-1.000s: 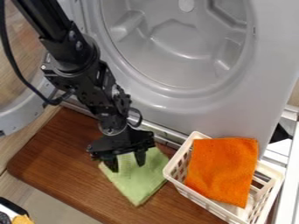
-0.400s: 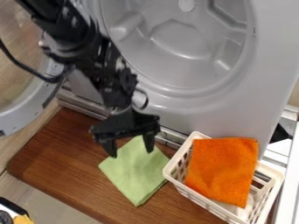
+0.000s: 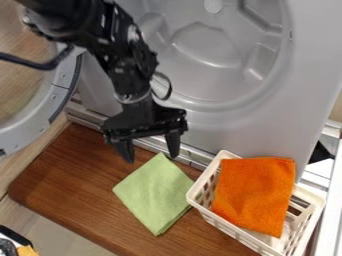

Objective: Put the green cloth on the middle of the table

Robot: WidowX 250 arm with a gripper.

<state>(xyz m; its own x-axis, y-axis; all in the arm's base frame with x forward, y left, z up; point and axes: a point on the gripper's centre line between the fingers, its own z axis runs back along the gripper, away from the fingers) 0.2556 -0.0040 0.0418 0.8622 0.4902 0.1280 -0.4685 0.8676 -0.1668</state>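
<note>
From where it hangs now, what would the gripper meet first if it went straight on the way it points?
The gripper would probably meet the green cloth first, though depth is unclear here.

Soft light glints on the grey machine (image 3: 267,127).

We count two cloths, a green cloth (image 3: 155,195) and an orange cloth (image 3: 256,195), one basket (image 3: 228,227), one table (image 3: 73,185), one appliance (image 3: 310,65), one gripper (image 3: 151,157).

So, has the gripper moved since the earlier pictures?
Yes, the gripper has moved up the view, away from the green cloth, which lies in place.
</note>
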